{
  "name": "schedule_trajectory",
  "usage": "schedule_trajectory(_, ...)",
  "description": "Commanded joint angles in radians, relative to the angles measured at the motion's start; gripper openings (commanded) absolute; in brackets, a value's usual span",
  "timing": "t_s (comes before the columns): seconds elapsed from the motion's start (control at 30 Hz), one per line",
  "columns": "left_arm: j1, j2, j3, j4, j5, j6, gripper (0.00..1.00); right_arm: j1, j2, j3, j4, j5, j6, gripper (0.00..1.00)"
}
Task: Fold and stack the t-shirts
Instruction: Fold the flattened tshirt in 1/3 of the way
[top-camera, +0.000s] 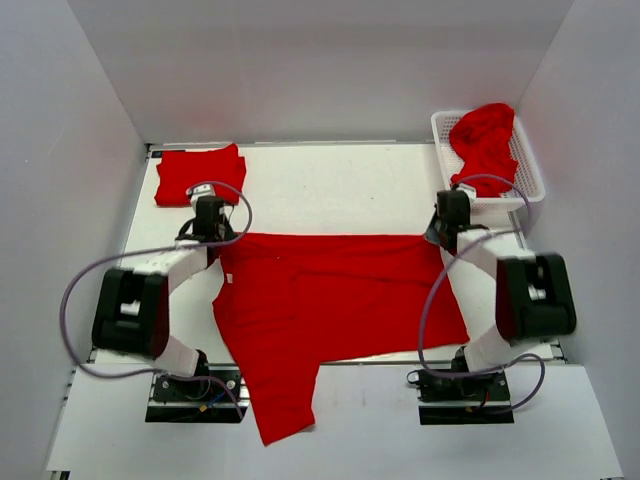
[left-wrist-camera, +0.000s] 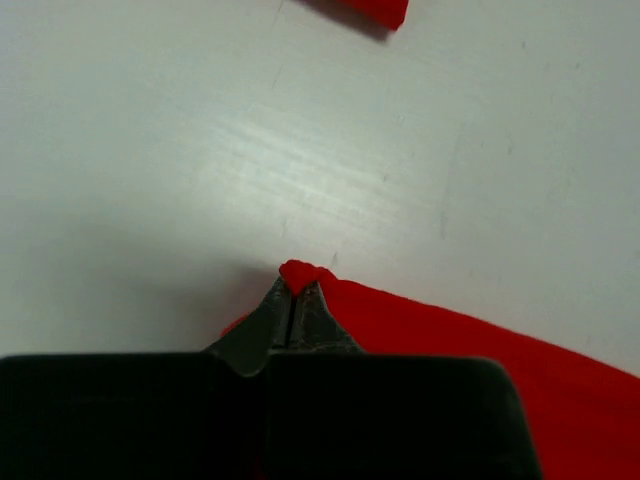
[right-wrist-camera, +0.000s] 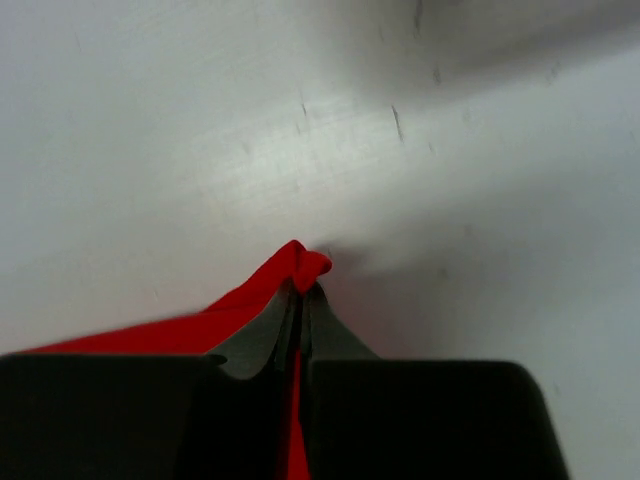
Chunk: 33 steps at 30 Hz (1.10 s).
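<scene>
Pinching far corners of t-shirt (top-camera: 340, 300) | left gripper (left-wrist-camera: 297, 288), right gripper (right-wrist-camera: 303, 290) clamped on cloth | jaws hidden from above

Right gripper (right-wrist-camera: 300, 290) pinched closed on red t-shirt (right-wrist-camera: 250, 300) edge, above white table (right-wrist-camera: 200, 130).

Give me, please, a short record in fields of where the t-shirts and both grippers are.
spread t-shirt: flat on the table, between the arms
left gripper: shut on its far left corner
right gripper: shut on its far right corner
folded t-shirt: far left of the table
crumpled t-shirt: in the basket, far right
</scene>
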Motion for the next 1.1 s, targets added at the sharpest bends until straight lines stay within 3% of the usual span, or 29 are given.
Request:
schedule_trajectory(0.0,0.007,0.125,0.127,0.157,-0.043,0.009,0.0,-0.016,0.152,0.172,0.161,0.038,-0.037,0.0)
schedule_trajectory(0.17,0.007,0.356,0.283,0.126,-0.052,0.01,0.0,-0.025,0.3,0.31,0.138,0.03,-0.057,0.0)
schedule_trajectory(0.43,0.007,0.521,0.476,0.048,-0.079,0.022,0.0,-0.033,0.464,0.529,0.026,0.044,-0.07,0.0)
schedule_trajectory(0.5,0.007,0.554,0.538,-0.053,-0.091,0.011,0.13,-0.033,0.492,0.566,-0.016,0.038,-0.059,0.0)
schedule_trajectory(0.53,0.007,0.568,0.588,-0.084,-0.091,-0.007,0.2,-0.031,0.498,0.583,-0.033,0.032,-0.057,0.07)
schedule_trajectory(0.57,0.007,0.58,0.61,-0.13,-0.091,-0.007,0.36,-0.033,0.504,0.591,-0.043,0.024,-0.056,0.12)
schedule_trajectory(0.63,0.007,0.591,0.636,-0.155,-0.082,-0.007,0.43,-0.03,0.501,0.61,-0.063,0.016,-0.067,0.25)
schedule_trajectory(0.8,0.007,0.511,0.636,-0.173,-0.071,-0.007,0.76,-0.033,0.461,0.624,-0.097,-0.004,-0.076,0.54)
schedule_trajectory(0.97,0.007,0.434,0.636,-0.222,-0.039,0.022,0.92,-0.028,0.424,0.634,-0.149,-0.051,-0.086,0.9)
schedule_trajectory(1.0,-0.002,0.424,0.636,-0.246,-0.025,0.022,1.0,-0.027,0.407,0.635,-0.159,-0.063,-0.09,0.9)
schedule_trajectory(1.07,-0.002,0.39,0.65,-0.279,-0.013,0.034,1.0,-0.028,0.392,0.635,-0.176,-0.102,-0.099,0.9)
